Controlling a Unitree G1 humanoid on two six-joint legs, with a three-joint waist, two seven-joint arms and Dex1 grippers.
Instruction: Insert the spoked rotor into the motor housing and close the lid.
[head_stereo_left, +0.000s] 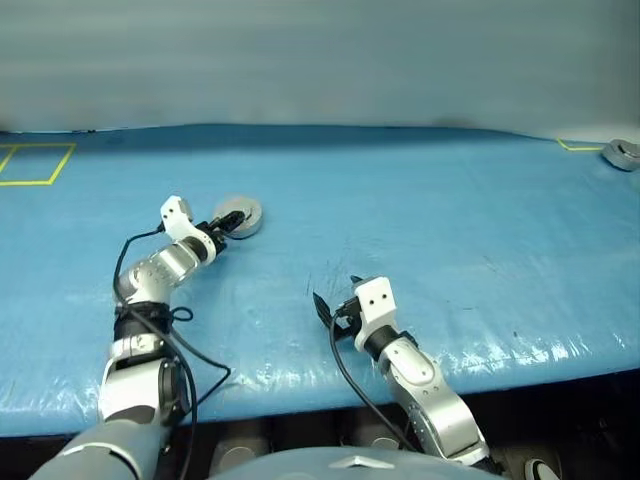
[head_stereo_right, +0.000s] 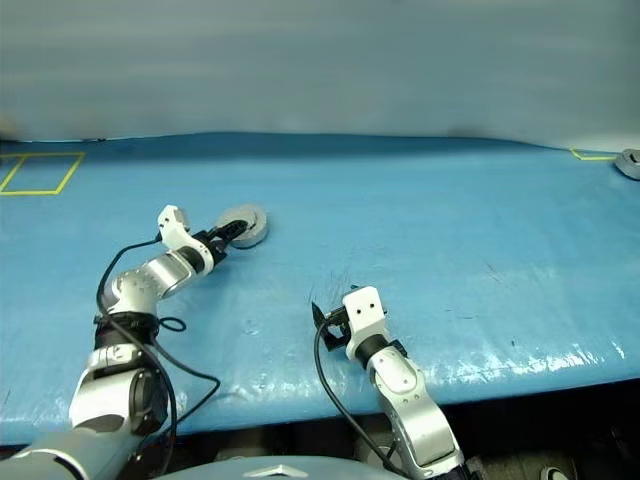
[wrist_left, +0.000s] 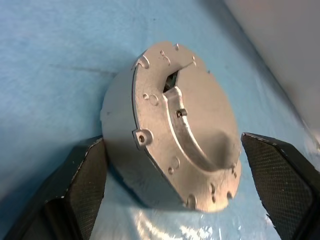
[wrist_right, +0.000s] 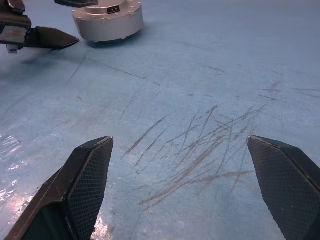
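Observation:
The motor housing (head_stereo_left: 238, 217) is a round silver-grey puck lying on the blue table, left of centre. Its flat silver top face (wrist_left: 185, 125), the lid, sits shut on it and has small holes and a curved slot. The spoked rotor is hidden. My left gripper (head_stereo_left: 228, 222) is open at the housing's near side. One black finger (wrist_left: 85, 185) is close against the puck's wall and the other (wrist_left: 280, 180) stands apart from it. My right gripper (head_stereo_left: 335, 298) is open over bare table near the front middle, holding nothing. The housing (wrist_right: 107, 20) lies well ahead of it.
A yellow tape square (head_stereo_left: 35, 163) marks the far left of the table. A small grey object (head_stereo_left: 622, 153) lies by a yellow tape corner at the far right. Scratches (wrist_right: 200, 150) mark the blue surface between the right gripper's fingers. The table's front edge (head_stereo_left: 500, 375) runs close to me.

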